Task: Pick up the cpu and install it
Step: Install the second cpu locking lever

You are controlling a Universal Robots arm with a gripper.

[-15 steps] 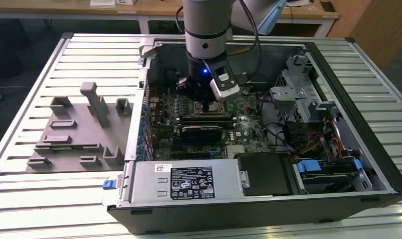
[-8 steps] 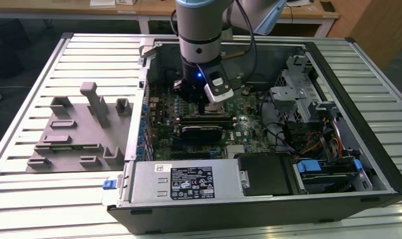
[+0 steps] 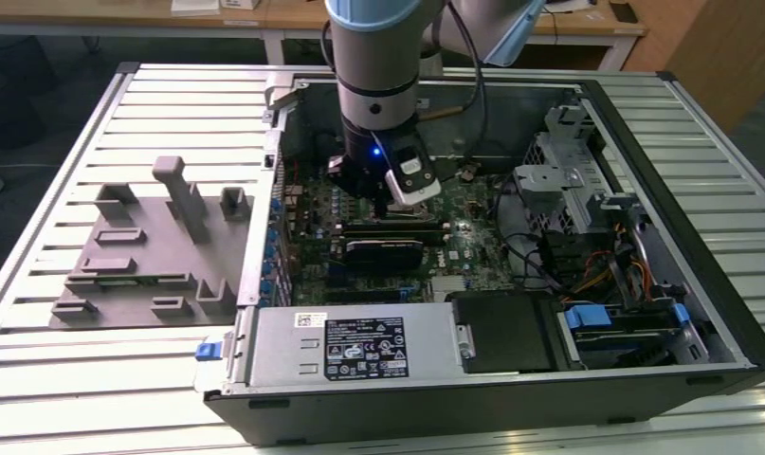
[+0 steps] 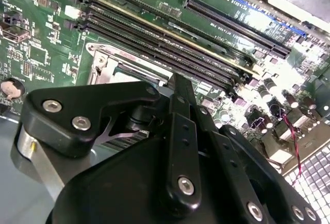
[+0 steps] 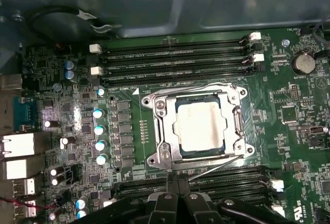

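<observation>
1. Presently, the cpu (image 5: pixel 198 126) lies flat inside the socket frame (image 5: pixel 195 127) on the motherboard (image 5: pixel 62 105), between the memory slots (image 5: pixel 175 59).
2. The gripper (image 5: pixel 178 182) hangs just beside the socket frame, jaws together and holding nothing.
3. In the exterior view, the arm (image 3: pixel 379 85) reaches down into the open computer case (image 3: pixel 685 284) on the counter (image 3: pixel 53 398).

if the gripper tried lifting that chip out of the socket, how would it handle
The cpu looks like a thin, flat, rigid square, so it probably would not flex. Its smooth metal top looks slippery for fingers. It sits recessed within the socket frame, so its edges seem hard to reach. It is likely light, but fragile if dragged or tilted.
</observation>
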